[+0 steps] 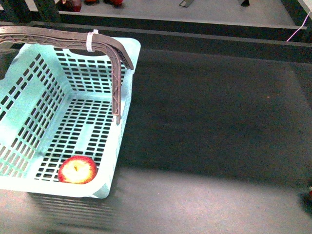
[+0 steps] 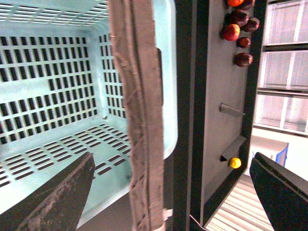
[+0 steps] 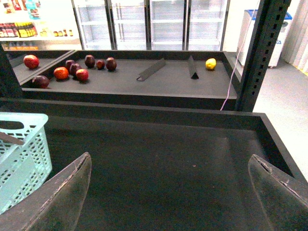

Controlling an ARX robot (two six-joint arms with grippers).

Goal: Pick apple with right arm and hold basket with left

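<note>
Apple (image 1: 77, 169) lies inside the basket (image 1: 124, 105) at lower left of the front view, against its near wall, while the left gripper (image 2: 173, 192) stands wide open astride the basket's handle (image 2: 139, 115) and the right gripper (image 3: 168, 192) hangs wide open, empty, over the dark shelf (image 3: 159, 149).

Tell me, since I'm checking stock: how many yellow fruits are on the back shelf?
1. A single yellow fruit lies at the far right end of the back shelf, beside the dark divider; the left wrist view shows it too. None other shows.
</note>
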